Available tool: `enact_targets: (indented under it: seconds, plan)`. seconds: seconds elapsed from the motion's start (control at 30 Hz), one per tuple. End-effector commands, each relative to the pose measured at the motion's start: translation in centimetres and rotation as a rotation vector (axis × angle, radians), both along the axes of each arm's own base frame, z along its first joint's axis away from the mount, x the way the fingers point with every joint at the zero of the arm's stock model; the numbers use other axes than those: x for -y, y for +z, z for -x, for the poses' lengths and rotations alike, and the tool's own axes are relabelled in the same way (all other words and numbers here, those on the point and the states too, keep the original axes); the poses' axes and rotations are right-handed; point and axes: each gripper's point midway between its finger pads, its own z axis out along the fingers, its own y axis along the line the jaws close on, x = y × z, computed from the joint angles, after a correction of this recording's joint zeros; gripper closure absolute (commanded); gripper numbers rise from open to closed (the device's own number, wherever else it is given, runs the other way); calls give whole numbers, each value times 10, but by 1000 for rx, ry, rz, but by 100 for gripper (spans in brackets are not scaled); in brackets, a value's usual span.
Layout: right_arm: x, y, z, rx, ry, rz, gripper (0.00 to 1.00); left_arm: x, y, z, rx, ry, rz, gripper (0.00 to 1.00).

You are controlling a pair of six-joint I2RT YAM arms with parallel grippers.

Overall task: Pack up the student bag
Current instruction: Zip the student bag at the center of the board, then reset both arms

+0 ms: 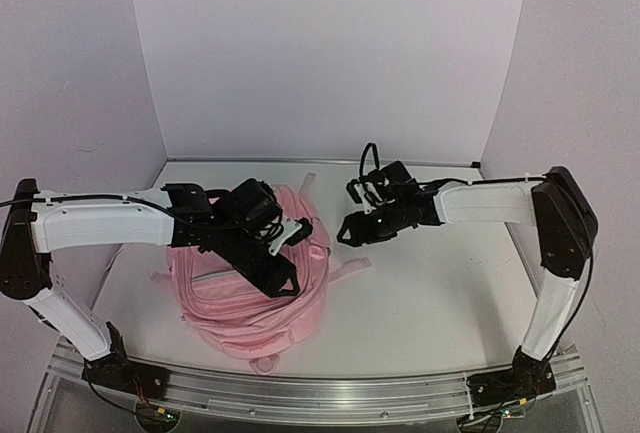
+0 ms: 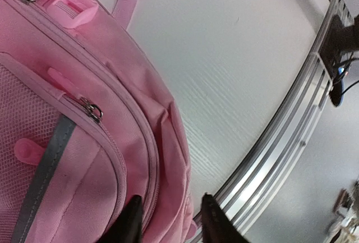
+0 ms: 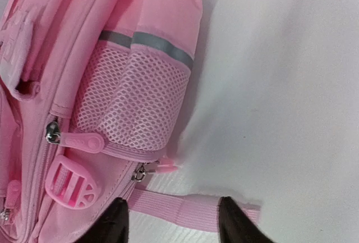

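Note:
The student bag (image 1: 235, 303) is a pink backpack lying flat on the left half of the white table. My left gripper (image 1: 284, 281) hovers over the bag's near right part. In the left wrist view it (image 2: 171, 223) is open and empty, its fingers either side of the bag's (image 2: 84, 114) zipped edge. My right gripper (image 1: 346, 230) is at the bag's right side, open and empty. In the right wrist view it (image 3: 175, 223) is above a pink strap (image 3: 190, 209), near a zipper pull (image 3: 150, 170) below the mesh side pocket (image 3: 134, 97). No books are in view.
An aluminium rail (image 1: 320, 393) runs along the table's near edge and also shows in the left wrist view (image 2: 280, 142). White walls enclose the back and sides. Bare table (image 1: 440, 293) lies to the right of the bag.

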Motion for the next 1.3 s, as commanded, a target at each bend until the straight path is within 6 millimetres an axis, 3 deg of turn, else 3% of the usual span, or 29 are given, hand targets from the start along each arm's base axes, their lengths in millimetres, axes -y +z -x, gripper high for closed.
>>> enact_targets:
  seconds: [0.0,0.1,0.27,0.37,0.6,0.73,0.9,1.03,1.1,1.27]
  plan:
    - [15,58,-6,130,-62,-65,30,33,44,-31,27,32,181,42]
    - [33,62,-6,144,-118,-54,16,36,58,-51,24,56,252,27]
    - [81,66,-19,149,-266,-44,2,-3,62,-110,82,200,226,15]
    - [116,68,-26,145,-356,-49,2,-41,63,-139,88,297,229,13]
    - [217,90,-39,198,-574,-70,2,-178,73,-195,157,645,255,10]
    - [262,111,-38,269,-685,-67,2,-251,90,-204,244,874,254,6]
    - [299,156,-30,468,-812,-35,2,-307,127,-196,426,1053,196,0]
    - [316,199,-11,689,-878,-103,2,-334,133,-182,546,1143,121,0]
    - [324,210,2,775,-905,-131,2,-342,130,-176,576,1174,101,0]
    - [343,210,30,919,-965,-145,2,-354,138,-169,660,1198,74,0]
